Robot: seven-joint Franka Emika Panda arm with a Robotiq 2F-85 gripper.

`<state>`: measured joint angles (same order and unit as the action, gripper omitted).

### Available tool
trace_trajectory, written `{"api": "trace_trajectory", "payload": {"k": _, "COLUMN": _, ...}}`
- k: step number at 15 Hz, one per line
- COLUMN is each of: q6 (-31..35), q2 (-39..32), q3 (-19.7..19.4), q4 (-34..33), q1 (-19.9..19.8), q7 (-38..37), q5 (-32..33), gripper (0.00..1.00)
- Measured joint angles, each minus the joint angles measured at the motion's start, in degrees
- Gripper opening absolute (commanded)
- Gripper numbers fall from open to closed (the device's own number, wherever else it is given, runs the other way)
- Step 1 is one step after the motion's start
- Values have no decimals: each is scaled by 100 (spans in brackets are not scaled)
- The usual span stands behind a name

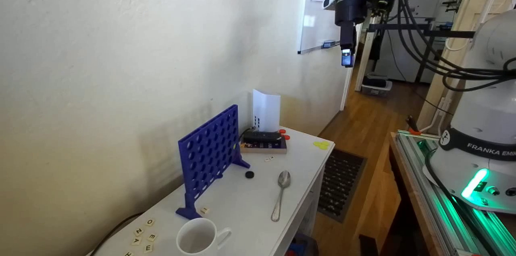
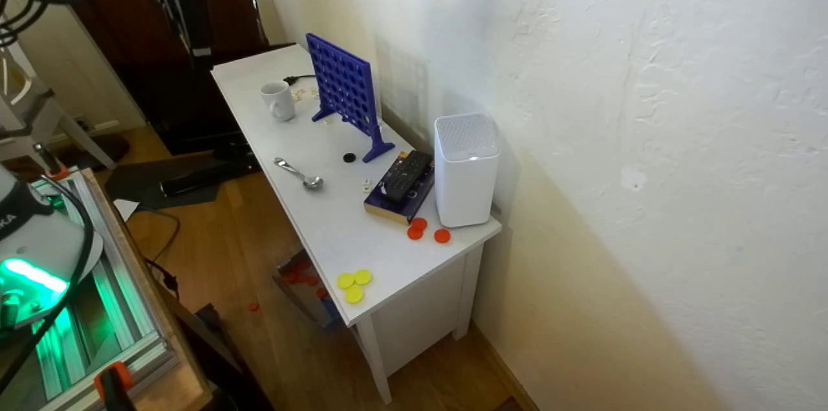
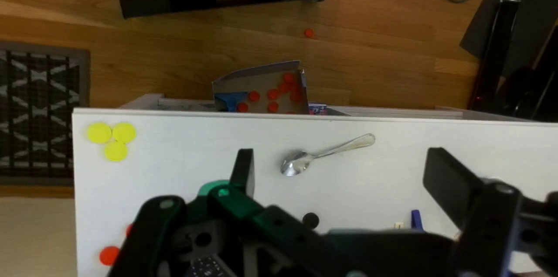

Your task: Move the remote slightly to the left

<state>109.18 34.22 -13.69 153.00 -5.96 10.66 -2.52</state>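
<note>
Remote [image 2: 406,176]: shift probably not begun.
It lay on the book [image 2: 389,206], well below the end effector [image 3: 340,170], which hung empty, jaws apart. Grasp, leftward nudge, release (my reading) all remained.

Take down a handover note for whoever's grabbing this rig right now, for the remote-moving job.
Gripper: open, holding nothing, raised above the white table.
Remote: lying on the dark book, beside the tall white device.
Done: the remote isn't gripped; whether it has already been shifted, these pictures can't show.
Left: if it hasn't been moved, probably lower to the remote, grip it, ease it slightly left and release. Check whose left is meant first.
</note>
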Motion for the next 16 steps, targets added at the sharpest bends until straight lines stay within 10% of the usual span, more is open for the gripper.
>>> {"api": "trace_trajectory", "payload": {"k": 8, "q6": 2624, "q2": -1397, "q3": 727, "q4": 93, "q1": 888, "q7": 890, "q5": 45, "gripper": 100}}
{"api": "trace_trajectory", "payload": {"k": 16, "q6": 3965, "q2": -3450, "q3": 523, "q4": -842, "q1": 510, "q7": 1701, "q5": 50, "gripper": 100}}
